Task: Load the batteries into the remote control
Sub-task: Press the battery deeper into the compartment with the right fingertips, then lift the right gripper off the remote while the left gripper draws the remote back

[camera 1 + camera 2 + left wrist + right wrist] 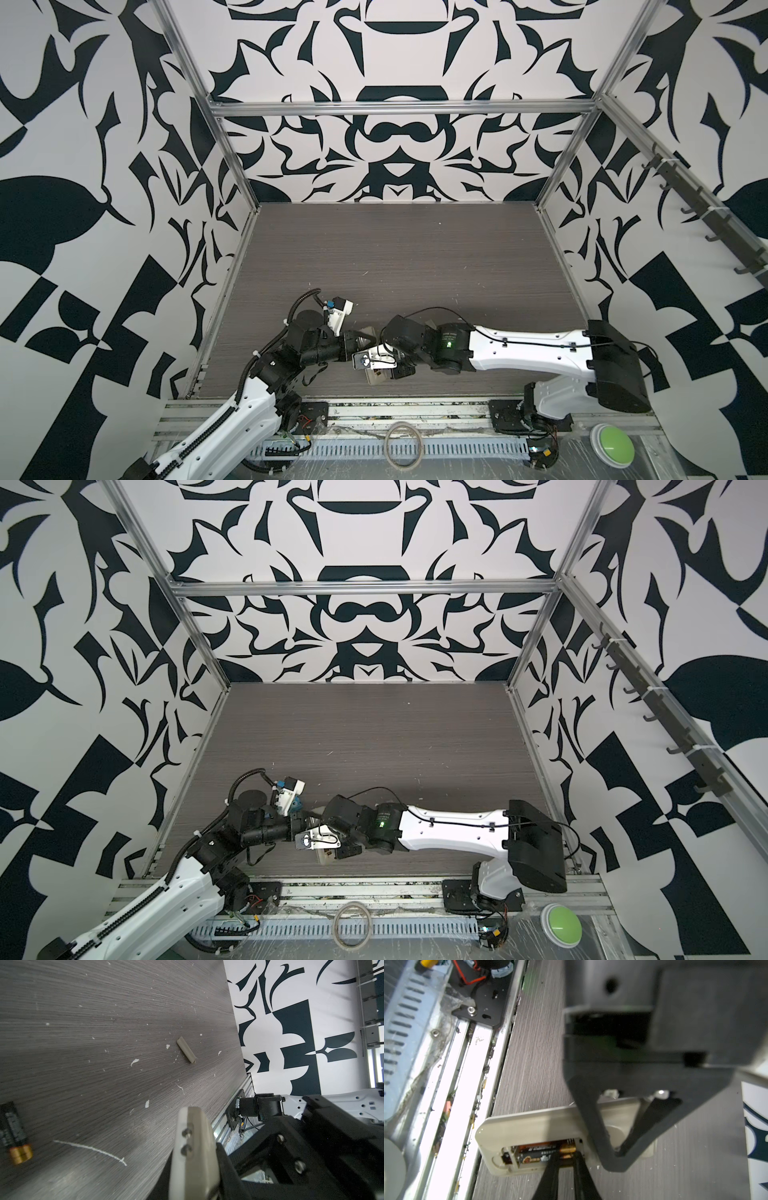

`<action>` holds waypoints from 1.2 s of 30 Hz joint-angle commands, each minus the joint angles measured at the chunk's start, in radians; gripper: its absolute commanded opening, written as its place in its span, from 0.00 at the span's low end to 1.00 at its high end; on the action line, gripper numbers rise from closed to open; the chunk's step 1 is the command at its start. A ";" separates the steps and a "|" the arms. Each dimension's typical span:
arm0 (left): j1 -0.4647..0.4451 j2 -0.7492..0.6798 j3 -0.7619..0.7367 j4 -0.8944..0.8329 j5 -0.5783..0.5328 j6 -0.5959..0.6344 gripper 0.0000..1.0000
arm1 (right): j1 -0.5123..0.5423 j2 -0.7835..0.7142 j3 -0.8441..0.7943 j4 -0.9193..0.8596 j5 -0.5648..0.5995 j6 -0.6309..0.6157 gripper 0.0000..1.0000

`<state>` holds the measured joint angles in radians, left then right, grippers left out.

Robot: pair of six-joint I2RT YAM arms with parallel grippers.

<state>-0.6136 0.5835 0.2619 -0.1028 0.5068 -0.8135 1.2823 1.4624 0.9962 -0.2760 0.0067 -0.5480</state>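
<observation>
The remote control [529,1124] is held back up above the table, near the front edge, its battery bay open. Two batteries [542,1148] sit side by side in the bay, gold ends together. My right gripper [565,1157] is open by a narrow gap, its thin black tips over the nearer battery's gold end. My left gripper [617,1153] is closed on the remote beyond the bay, holding it up. Another dark, gold-ended battery [14,1132] lies on the table. In both top views the arms meet over the remote [374,376], which is mostly hidden.
A small grey cover piece [186,1052] lies loose on the table among white scraps. The aluminium front rail [467,1084] runs close beside the remote. A green button [614,444] and a thin ring [404,442] sit in front of the rail.
</observation>
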 commanded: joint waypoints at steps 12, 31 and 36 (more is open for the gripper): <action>0.000 -0.034 0.024 0.005 -0.068 0.014 0.00 | -0.014 -0.172 -0.079 0.112 0.075 0.112 0.40; 0.128 -0.158 0.094 -0.291 -0.379 0.001 0.00 | -0.144 -0.123 -0.050 0.102 0.065 0.365 0.46; 0.180 -0.188 0.118 -0.320 -0.429 0.003 0.00 | -0.149 -0.040 0.012 0.088 0.109 0.466 0.45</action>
<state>-0.4515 0.4210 0.3428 -0.3695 0.1406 -0.8116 1.1370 1.4090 0.9424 -0.1970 0.0780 -0.1719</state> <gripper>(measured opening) 0.245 0.450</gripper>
